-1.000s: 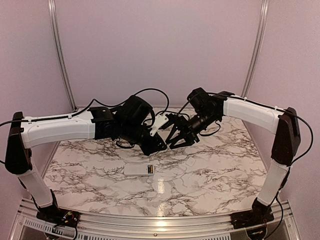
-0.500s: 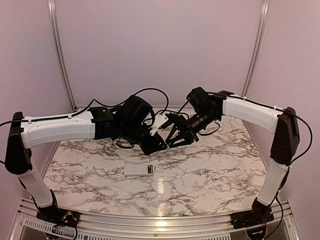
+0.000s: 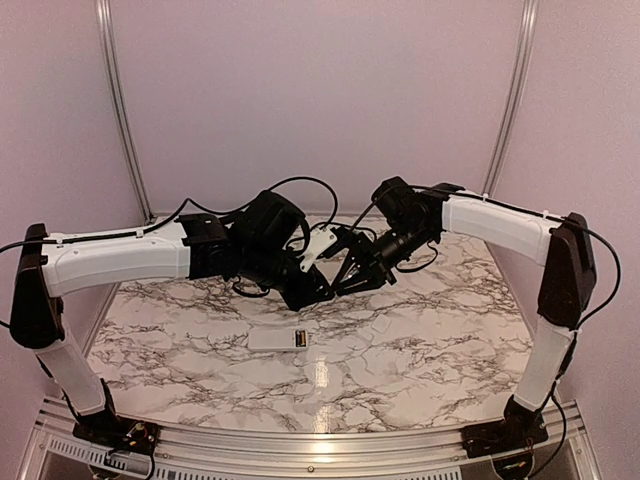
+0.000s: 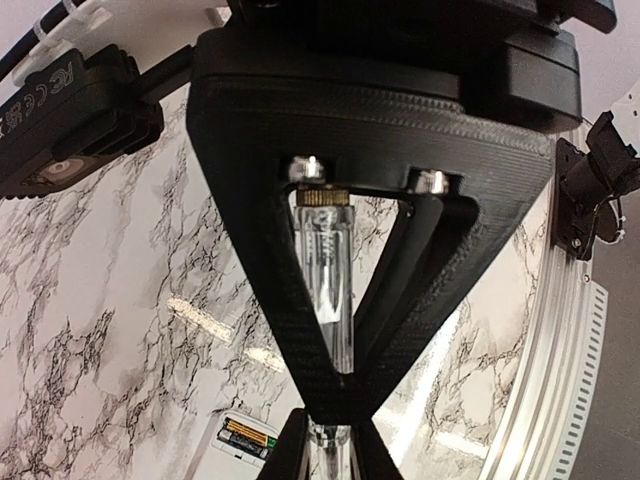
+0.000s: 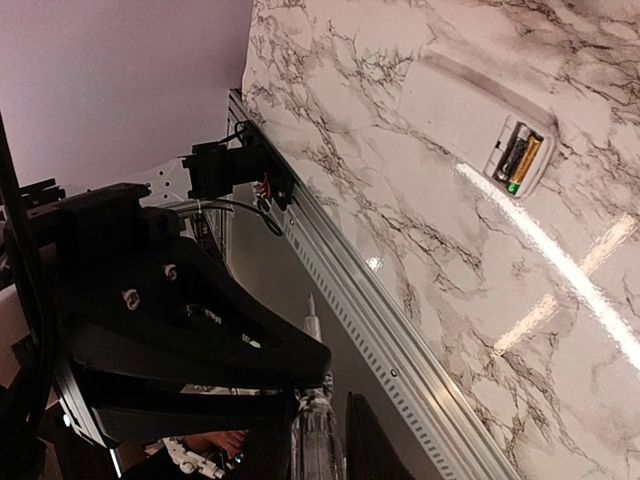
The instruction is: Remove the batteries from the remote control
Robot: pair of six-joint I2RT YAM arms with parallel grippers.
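Observation:
The white remote control (image 3: 276,340) lies on the marble table, compartment face up. Two batteries (image 3: 299,341) sit side by side in its open compartment; they also show in the left wrist view (image 4: 247,433) and the right wrist view (image 5: 520,155). Both grippers hover well above the table, behind the remote, tip to tip. My left gripper (image 3: 325,288) is shut on a clear pen-like tool (image 4: 325,290) with a brass end. My right gripper (image 3: 342,280) has its fingers closed round the same tool (image 5: 315,420).
The table's metal front rail (image 5: 400,350) runs along the near edge. Black cables loop behind both wrists (image 3: 300,185). The two arms cross the middle of the workspace above the marble top (image 3: 430,340).
My right gripper has moved a little left toward the left gripper and its fingers have narrowed onto the clear tool. The left arm and the remote have not moved.

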